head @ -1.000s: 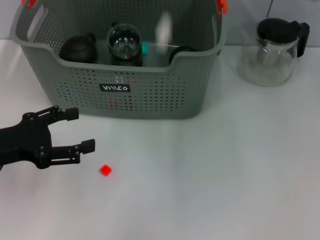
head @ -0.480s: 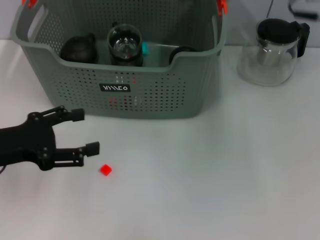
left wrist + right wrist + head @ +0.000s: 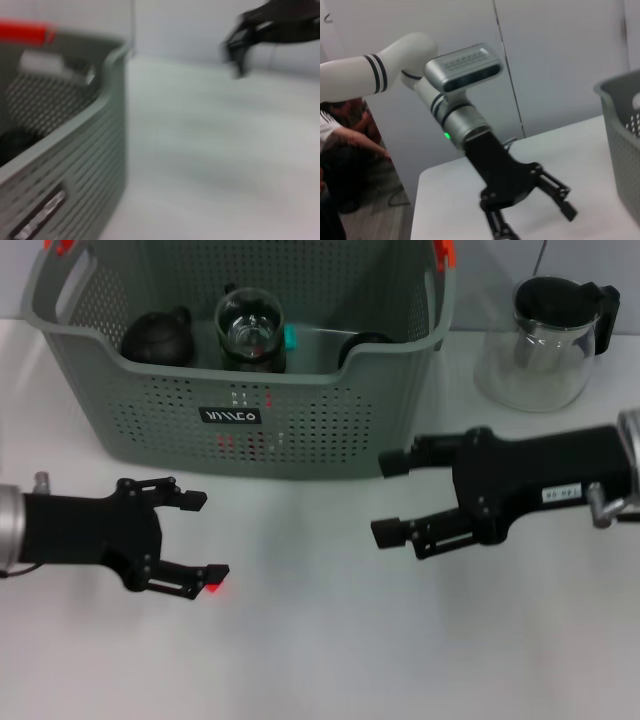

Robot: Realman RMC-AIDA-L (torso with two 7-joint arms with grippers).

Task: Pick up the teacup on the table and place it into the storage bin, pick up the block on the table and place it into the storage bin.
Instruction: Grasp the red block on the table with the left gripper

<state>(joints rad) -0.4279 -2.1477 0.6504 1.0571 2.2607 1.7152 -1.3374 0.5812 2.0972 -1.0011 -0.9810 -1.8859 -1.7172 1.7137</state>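
1. Head view: the left gripper (image 3: 205, 536) is wide open, low over the table (image 3: 330, 640), and one finger (image 3: 210, 575) hides part of the small red block (image 3: 214, 587).
2. The right gripper (image 3: 390, 498) is wide open too and holds nothing.
3. The grey storage bin (image 3: 300, 435) stands at the far side, with cups inside.
4. Its black label (image 3: 231, 416) has white lettering.

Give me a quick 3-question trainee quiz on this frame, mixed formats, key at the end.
1. True or false: the red block lies inside the storage bin.
2. Which gripper is nearest the block? A) left B) right
3. Fill in: the glass teapot stands on the table, on the robot's ____ of the bin.

Key: 1. False, it is on the table at the open left gripper. 2. A; the open right gripper hangs in front of the bin. 3. right.
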